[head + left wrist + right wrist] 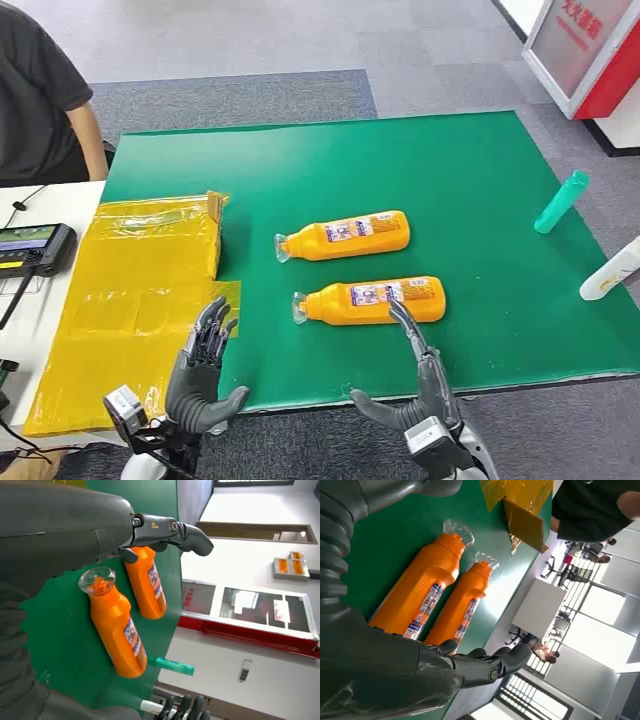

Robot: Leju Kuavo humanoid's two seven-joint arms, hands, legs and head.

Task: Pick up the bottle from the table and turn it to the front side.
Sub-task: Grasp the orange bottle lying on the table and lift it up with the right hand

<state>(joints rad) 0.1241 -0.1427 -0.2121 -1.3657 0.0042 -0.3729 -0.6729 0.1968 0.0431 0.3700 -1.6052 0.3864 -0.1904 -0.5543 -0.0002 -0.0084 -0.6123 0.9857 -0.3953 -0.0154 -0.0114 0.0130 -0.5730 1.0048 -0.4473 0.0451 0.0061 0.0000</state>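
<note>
Two orange bottles with clear caps lie on their sides on the green mat (483,180), caps pointing left. The near bottle (373,300) (115,627) (420,587) lies just ahead of my right hand (419,385), whose fingers are spread and reach up to its side, holding nothing. The far bottle (347,236) (145,582) (461,610) lies parallel behind it. My left hand (200,365) hovers open over the mat's near left edge, left of the bottles, empty.
A yellow plastic-wrapped box (143,290) covers the table's left part. A teal bottle (560,201) and a white bottle (610,270) stand at the mat's right edge. A person in a black shirt (41,90) sits at the far left beside a black controller (34,247).
</note>
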